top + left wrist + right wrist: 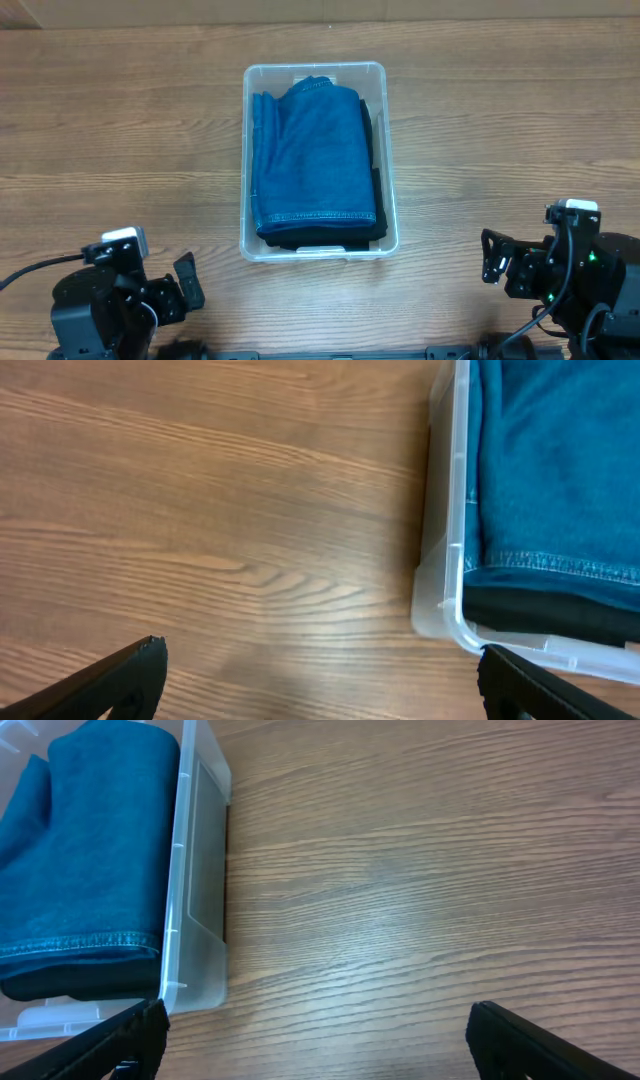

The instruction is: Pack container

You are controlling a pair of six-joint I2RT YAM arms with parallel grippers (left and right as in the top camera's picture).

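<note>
The clear plastic container point(316, 72) stands at the middle of the wooden table. Folded blue jeans point(313, 155) lie inside it on top of a black garment point(372, 225). My left gripper point(180, 292) is open and empty at the front left, apart from the container. My right gripper point(497, 257) is open and empty at the front right. The left wrist view shows the container's near corner point(447, 595) with the jeans point(555, 460) and my open fingers point(320, 680). The right wrist view shows the container's side point(200, 870), the jeans point(90, 850) and my open fingers point(315, 1040).
Bare wooden table point(520, 130) surrounds the container on all sides. Both arm bases sit at the front edge, with cables trailing from each.
</note>
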